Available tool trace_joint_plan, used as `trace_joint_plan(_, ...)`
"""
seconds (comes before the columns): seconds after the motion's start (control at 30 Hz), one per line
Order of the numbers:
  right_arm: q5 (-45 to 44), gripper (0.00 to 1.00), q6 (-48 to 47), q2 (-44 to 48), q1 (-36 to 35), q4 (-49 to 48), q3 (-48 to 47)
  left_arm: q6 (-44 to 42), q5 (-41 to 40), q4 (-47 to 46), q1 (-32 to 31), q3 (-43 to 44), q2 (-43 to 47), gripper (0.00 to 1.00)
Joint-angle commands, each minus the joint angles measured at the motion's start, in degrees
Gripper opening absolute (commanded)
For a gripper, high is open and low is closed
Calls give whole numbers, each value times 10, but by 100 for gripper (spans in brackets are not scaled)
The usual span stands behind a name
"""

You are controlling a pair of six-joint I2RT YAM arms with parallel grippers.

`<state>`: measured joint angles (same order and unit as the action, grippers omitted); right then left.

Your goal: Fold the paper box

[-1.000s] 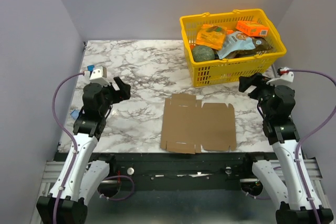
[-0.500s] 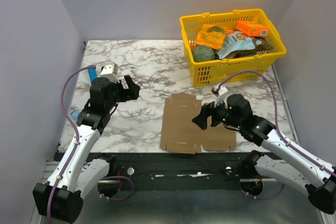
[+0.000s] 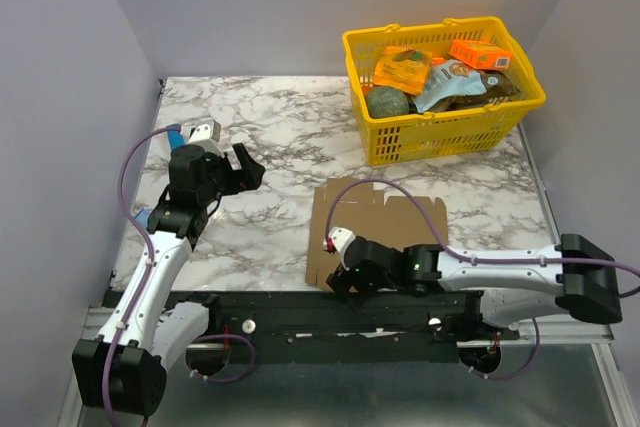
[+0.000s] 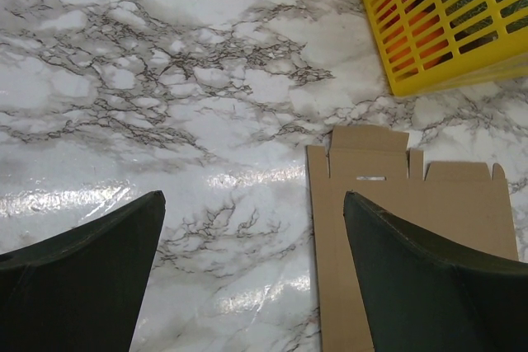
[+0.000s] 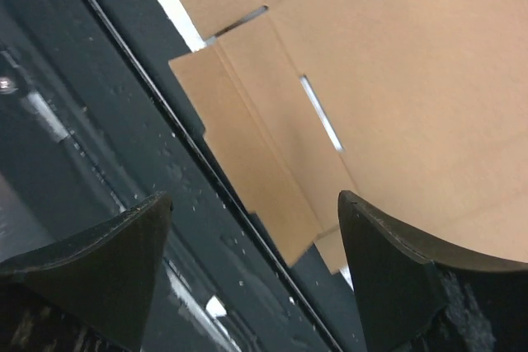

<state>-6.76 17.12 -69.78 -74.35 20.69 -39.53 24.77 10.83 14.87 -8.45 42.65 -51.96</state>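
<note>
The paper box point(image 3: 398, 227) lies flat and unfolded on the marble table near its front edge, a plain brown sheet with flaps and slots. My right arm stretches low along that edge. Its right gripper point(image 3: 338, 277) is open at the sheet's near-left corner. In the right wrist view the right gripper point(image 5: 256, 195) hangs over a near flap of the paper box point(image 5: 371, 80) that juts past the table onto the dark frame; nothing sits between its fingers. My left gripper point(image 3: 240, 167) is open above bare marble left of the sheet. In the left wrist view, the left gripper point(image 4: 254, 195) has the paper box point(image 4: 388, 204) behind its right finger.
A yellow basket point(image 3: 440, 137) with orange boxes, packets and a dark round item stands at the back right, its corner also in the left wrist view point(image 4: 445, 22). The right arm's purple cable point(image 3: 380, 185) loops over the sheet. The black frame rail point(image 5: 99, 121) runs below the table's front edge.
The right arm has swung from the right side down and across the sheet to its near-left corner, lying low along the front edge. The left arm has barely shifted.
</note>
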Motion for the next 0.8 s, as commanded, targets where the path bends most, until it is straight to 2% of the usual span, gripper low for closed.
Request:
trace_joint_plan(0.0,-94,87,-7,-68,-25,0,-39,-2,16,-3,6,-6,10,99)
trace_joint_plan(0.2,-140,81,-24,-136,-42,-4,-67,-2,25,-2,6,-7,7,99)
trace_joint_plan(0.43,-186,61,-36,-185,-62,-7,-84,4,41,-4,6,-10,-4,99)
trace_joint_plan(0.6,-222,51,-33,-204,-77,-4,-92,4,46,-5,6,-9,-9,99)
trace_joint_plan(0.7,-260,37,-32,-212,-84,9,-104,4,54,-5,6,-10,-11,99)
trace_joint_plan(0.73,-275,26,-32,-212,-86,14,-108,4,61,-9,5,-11,-12,99)
trace_joint_plan(0.77,-281,21,-31,-211,-86,16,-110,3,68,-12,6,-12,-16,99)
